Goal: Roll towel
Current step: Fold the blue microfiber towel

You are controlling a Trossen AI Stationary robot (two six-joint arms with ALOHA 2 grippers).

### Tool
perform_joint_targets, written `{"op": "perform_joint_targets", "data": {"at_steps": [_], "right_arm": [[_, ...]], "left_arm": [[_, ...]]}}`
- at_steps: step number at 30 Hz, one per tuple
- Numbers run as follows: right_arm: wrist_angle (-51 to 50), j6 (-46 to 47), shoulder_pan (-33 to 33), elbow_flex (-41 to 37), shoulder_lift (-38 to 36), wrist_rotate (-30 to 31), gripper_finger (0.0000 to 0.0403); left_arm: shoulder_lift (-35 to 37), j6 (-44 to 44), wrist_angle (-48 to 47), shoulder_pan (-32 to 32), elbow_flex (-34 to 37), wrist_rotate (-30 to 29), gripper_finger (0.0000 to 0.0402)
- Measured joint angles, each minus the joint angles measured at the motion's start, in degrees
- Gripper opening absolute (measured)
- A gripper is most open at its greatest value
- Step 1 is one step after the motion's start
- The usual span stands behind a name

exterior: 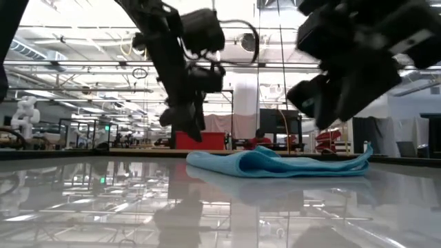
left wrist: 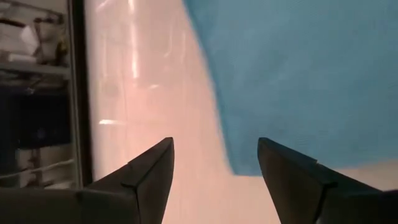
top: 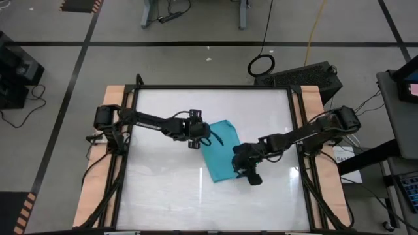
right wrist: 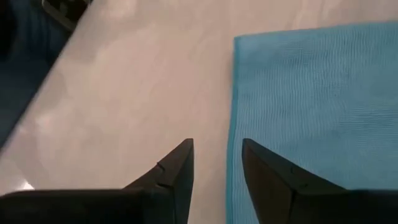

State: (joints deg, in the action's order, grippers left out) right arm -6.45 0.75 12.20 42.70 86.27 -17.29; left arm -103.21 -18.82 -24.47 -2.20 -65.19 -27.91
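The small turquoise-blue cloth towel (top: pixel 220 154) lies mid-table, one end loosely folded; both the left gripper (top: pixel 196 140) and right gripper (top: pixel 251 175) hover released at opposite edges (nothing held); pinch both corners evenly to roll straight.

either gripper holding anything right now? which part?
Nothing held. Left gripper and right gripper hover open at edges of the turquoise-blue cloth towel, fingers empty.

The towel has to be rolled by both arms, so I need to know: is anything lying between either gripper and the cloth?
Nothing visible is in the way. The towel lies alone on the white table. The left gripper hangs open at its left edge, and the right gripper, open too, at its near right corner.
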Motion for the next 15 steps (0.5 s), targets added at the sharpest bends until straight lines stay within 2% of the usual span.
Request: {"op": "perform_joint_targets", "data": {"at_steps": [5, 8, 15], "right_arm": [[-9.9, -14.5, 3.6, 0.0, -3.4, 4.9, 0.013], [-14.1, -19.6, 5.8, 0.0, -3.2, 8.6, 0.0142], [-15.7, -25.2, 7.5, 0.0, -1.4, 15.5, 0.0183]], "left_arm": [[0.2, 5.2, 0.0, 5.2, -1.9, 11.4, 0.0237], [-1.0, 6.6, 5.2, 8.6, -2.2, 18.0, 0.0237], [-4.3, 6.5, 16.8, 14.2, -2.1, 18.9, 0.0237]]}}
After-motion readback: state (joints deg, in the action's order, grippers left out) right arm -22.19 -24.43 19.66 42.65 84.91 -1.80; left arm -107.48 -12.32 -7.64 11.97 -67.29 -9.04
